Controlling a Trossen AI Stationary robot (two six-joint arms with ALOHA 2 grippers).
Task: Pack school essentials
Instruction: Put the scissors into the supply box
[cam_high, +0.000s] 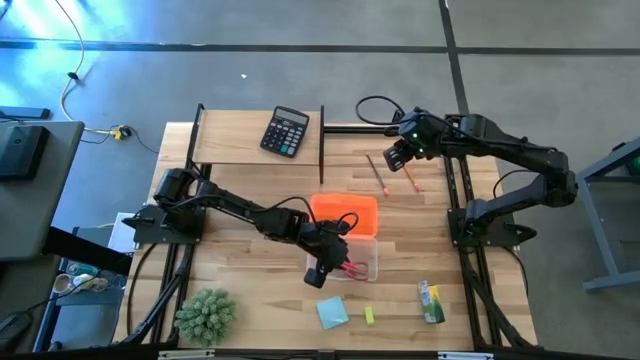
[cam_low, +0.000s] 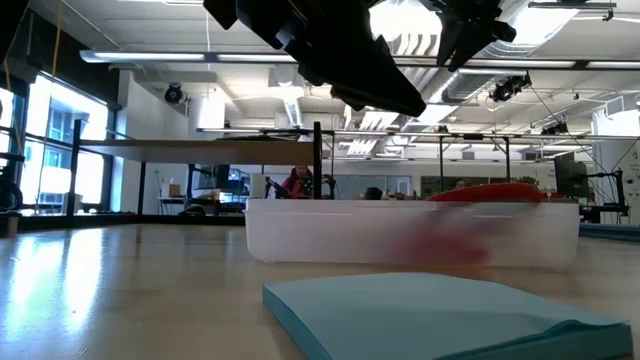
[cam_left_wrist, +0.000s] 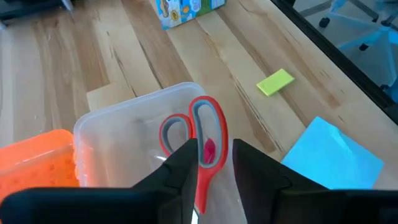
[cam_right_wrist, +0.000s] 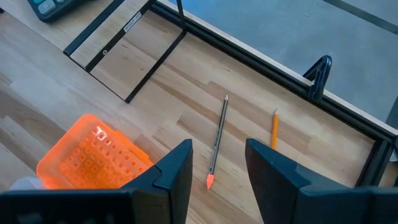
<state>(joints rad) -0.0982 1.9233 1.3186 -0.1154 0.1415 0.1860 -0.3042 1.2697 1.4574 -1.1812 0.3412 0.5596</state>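
box mouth: left tool (cam_high: 333, 262) above | pencils (cam_high: 378, 173): right tool above

Red-handled scissors (cam_left_wrist: 202, 146) lie in a clear plastic box (cam_left_wrist: 118, 134), handles toward the box's rounded end, an orange lid (cam_high: 343, 213) at its far side. Near the table's front edge, a light-blue square notepad (cam_high: 332, 313) lies flat, a tiny yellow block (cam_high: 369, 316) just beside it and a green-yellow packet (cam_high: 431, 302) farther right. At the back right, a thin dark pencil (cam_right_wrist: 217, 138) with a pink-tipped end and an orange pencil (cam_right_wrist: 274, 128) lie close together.
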